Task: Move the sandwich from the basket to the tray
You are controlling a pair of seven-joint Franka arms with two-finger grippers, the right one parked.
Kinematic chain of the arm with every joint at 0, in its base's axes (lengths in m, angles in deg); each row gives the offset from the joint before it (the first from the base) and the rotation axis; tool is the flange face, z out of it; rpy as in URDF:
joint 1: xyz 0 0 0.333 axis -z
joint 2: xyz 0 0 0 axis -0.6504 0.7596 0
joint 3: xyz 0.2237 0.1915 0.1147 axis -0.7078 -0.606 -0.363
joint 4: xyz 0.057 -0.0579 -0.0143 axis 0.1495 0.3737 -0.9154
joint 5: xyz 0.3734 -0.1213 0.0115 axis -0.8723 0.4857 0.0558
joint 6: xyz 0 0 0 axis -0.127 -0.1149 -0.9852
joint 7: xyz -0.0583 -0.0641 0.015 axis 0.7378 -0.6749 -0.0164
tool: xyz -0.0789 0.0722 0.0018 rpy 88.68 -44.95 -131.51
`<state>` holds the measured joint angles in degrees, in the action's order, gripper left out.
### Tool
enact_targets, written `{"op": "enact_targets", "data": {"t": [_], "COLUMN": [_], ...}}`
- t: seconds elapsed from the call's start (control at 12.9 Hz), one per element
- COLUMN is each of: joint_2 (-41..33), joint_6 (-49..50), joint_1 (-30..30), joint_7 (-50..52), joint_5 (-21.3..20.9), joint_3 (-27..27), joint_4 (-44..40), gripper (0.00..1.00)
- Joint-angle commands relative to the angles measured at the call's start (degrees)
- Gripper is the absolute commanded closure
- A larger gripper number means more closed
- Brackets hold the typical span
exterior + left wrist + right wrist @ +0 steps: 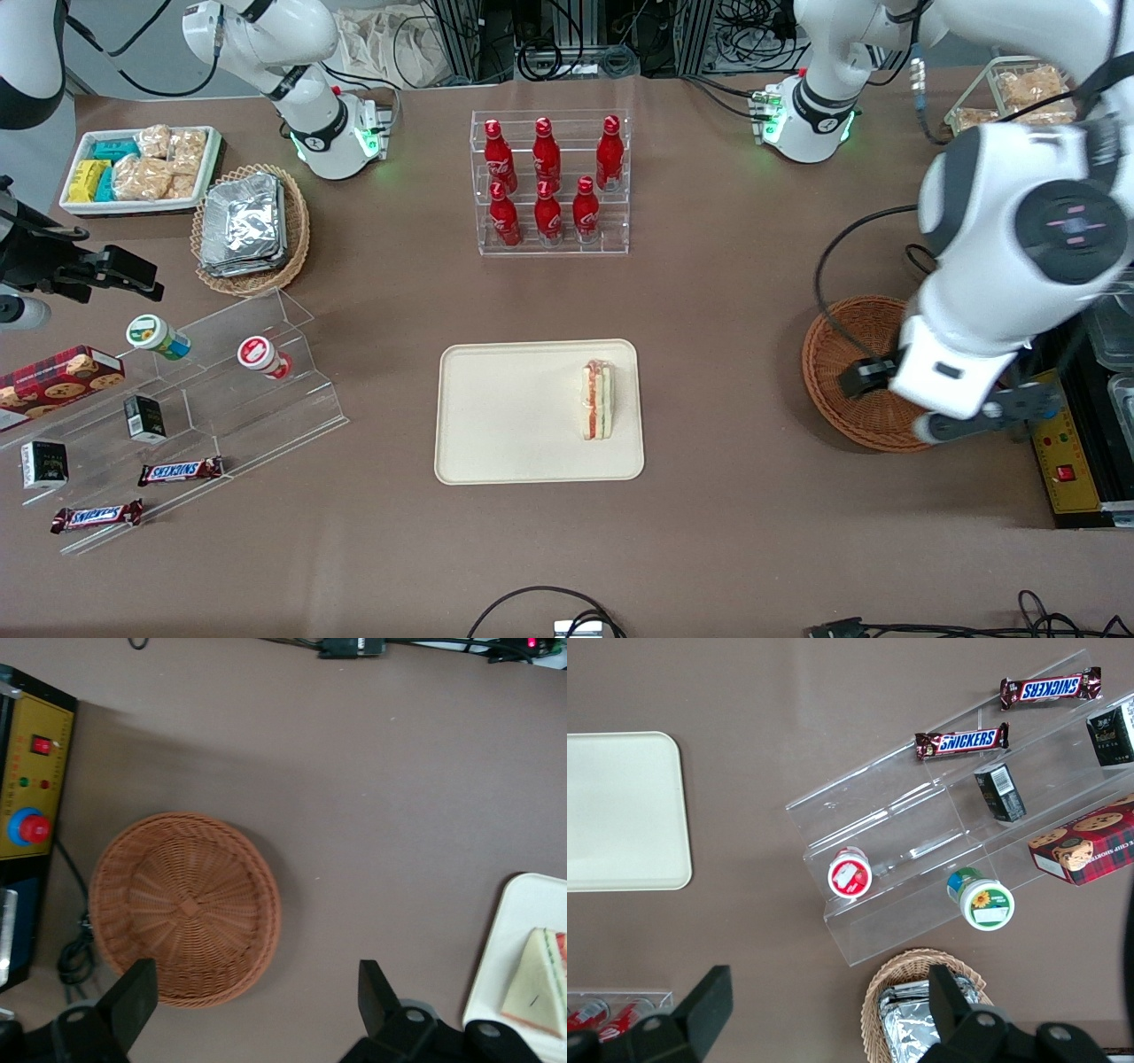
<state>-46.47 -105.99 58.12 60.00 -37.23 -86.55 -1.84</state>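
The sandwich (597, 399), a wrapped wedge with red and green filling, lies on the cream tray (505, 416), near the tray edge closest to the working arm. It also shows in the left wrist view (540, 983), on the tray's corner (523, 921). The reddish-brown wicker basket (850, 390) is empty (184, 908) and stands toward the working arm's end of the table. My left gripper (935, 390) hovers above the basket, partly covering it. Its fingers (255, 997) are wide open and hold nothing.
A clear rack of red bottles (549, 182) stands farther from the camera than the tray. A yellow control box (1067, 461) sits beside the basket. A tan basket of foil packets (251, 226), a snack tray (142, 168) and an acrylic shelf (221, 390) lie toward the parked arm's end.
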Motion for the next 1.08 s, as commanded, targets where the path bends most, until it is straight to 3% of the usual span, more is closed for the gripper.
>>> {"op": "enact_targets", "data": {"t": [0.0,0.31,0.85,1.01], "joint_2": [-2.64,-4.23,-15.2,-19.06], "joint_6": [2.12,3.97,5.72,6.42], "joint_1": [-1.81,-2.26,-9.54,-12.61], "joint_7": [-1.91,-3.75,-16.05,-19.73], "joint_5": [1.03,1.03,3.05,3.05], "joint_3": [0.62,0.53,1.23,4.47], "joint_4": [0.48,1.01,8.11,10.84], "gripper": [0.0,0.0,0.0,0.0]}}
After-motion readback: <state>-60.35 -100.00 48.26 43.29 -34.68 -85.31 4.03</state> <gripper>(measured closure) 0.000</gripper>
